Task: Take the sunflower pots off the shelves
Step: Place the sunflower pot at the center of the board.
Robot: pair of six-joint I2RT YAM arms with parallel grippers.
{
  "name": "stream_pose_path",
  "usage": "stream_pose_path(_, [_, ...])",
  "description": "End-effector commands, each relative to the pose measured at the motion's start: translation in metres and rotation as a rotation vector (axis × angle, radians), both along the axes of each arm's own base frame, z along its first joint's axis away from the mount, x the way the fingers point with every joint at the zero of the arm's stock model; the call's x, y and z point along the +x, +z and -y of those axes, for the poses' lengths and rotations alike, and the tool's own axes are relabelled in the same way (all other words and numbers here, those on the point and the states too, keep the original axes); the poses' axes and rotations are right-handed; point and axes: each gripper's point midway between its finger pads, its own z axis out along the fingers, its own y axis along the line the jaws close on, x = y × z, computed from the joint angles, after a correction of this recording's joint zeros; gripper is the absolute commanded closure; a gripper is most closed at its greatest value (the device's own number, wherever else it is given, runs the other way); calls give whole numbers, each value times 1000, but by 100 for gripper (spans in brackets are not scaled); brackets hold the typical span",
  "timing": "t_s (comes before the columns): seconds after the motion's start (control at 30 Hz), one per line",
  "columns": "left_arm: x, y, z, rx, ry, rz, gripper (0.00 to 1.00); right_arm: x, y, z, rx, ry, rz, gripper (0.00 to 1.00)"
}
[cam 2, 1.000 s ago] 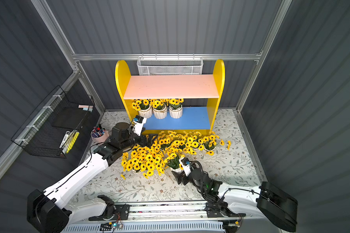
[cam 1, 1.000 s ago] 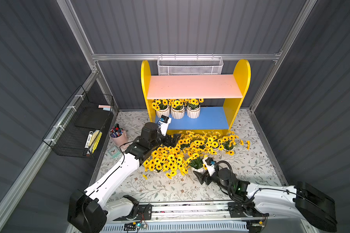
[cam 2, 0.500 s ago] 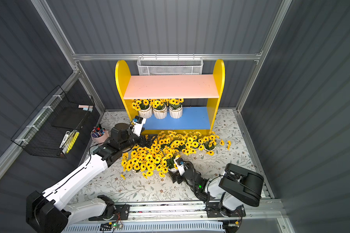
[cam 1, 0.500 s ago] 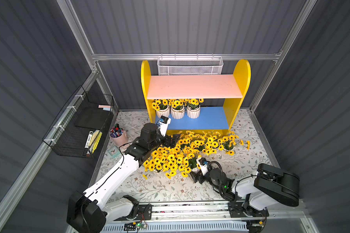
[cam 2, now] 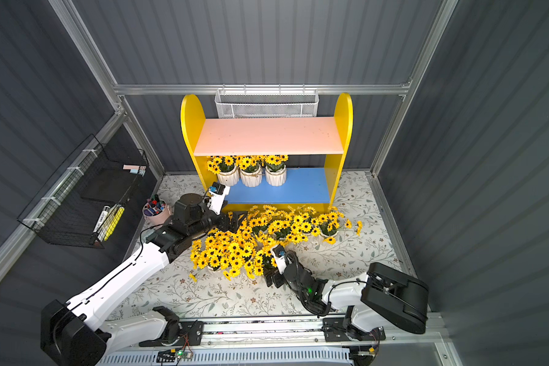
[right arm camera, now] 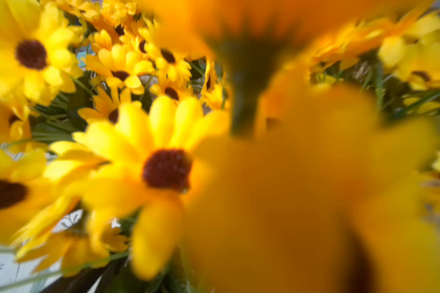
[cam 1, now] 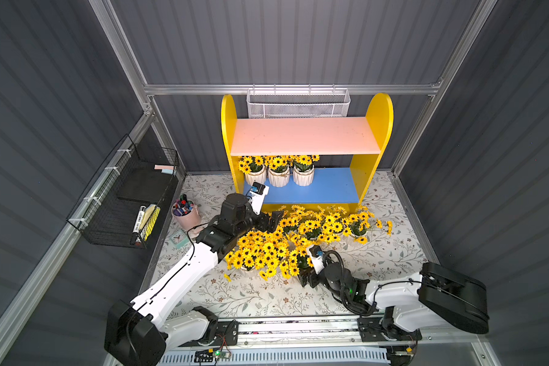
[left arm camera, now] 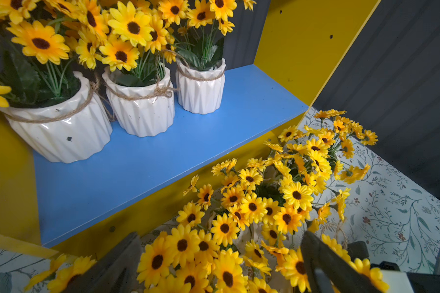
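Both top views look steeply down from high above and in front of the shelves, far off, sharing the whole scene. The left wrist view sits close before the shelves' blue lower board, facing three sunflower pots there, which both top views show. The right wrist view, in front of the shelves, is buried among blurred sunflowers.

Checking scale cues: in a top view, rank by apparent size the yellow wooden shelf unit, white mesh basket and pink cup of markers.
1. yellow wooden shelf unit
2. white mesh basket
3. pink cup of markers
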Motion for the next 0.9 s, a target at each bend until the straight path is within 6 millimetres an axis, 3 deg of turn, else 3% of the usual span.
stream_pose_path(0.0, [-6, 13, 1, -6, -23, 38, 1, -4, -3, 12, -67, -34, -68, 1])
stream_pose_path(0.13, [-8, 18, 2, -12, -32, 47, 1, -17, 11, 22, -93, 1, -112, 1])
stream_pose_path(0.3, [-7, 20, 7, -6, -56, 41, 1, -34, 25, 51, -134, -11, -172, 1])
stream_pose_path(0.43, [-6, 28, 9, -12, -57, 49, 0, -45, 40, 58, -125, 37, -170, 1])
stream_pose_path(0.53, [-2, 32, 18, -5, -70, 53, 0, -42, 52, 74, -128, -40, -172, 1])
stream_pose_path(0.77, [12, 15, 51, 25, -63, -3, 1, -5, 105, 122, -120, -336, -43, 1])
stream_pose_path(0.87, [25, 9, 65, 11, -31, 13, 1, 12, 113, 138, -84, -412, -47, 1])
